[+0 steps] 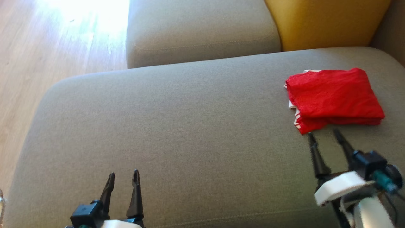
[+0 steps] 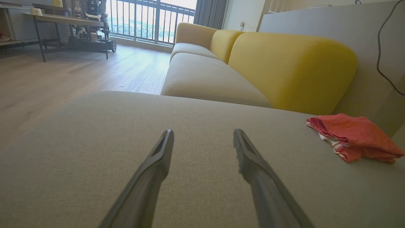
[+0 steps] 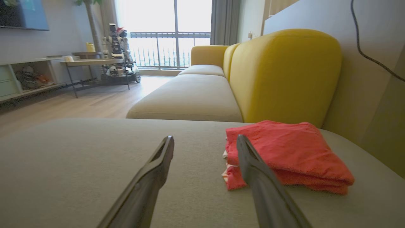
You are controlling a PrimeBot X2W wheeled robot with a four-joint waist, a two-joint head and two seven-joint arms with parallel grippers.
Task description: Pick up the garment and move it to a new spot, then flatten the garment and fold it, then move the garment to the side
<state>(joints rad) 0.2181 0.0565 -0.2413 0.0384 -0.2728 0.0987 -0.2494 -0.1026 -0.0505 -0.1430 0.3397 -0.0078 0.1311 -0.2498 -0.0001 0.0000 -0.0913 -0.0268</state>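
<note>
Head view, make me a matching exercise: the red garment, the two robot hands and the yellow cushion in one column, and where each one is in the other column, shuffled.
Column one
1. red garment
2. left hand
3. right hand
4. yellow backrest cushion

Column two
A. top right, behind the grey seat cushion
B. lower left, open, holding nothing
C. folded, lying on the right of the seat
D. lower right, open, pointing at the garment, just short of it

Pairs: 1-C, 2-B, 3-D, 4-A

Blk tapered fingers [image 1: 317, 158], white wrist shell [image 1: 340, 187], teal plug [image 1: 381, 183].
</note>
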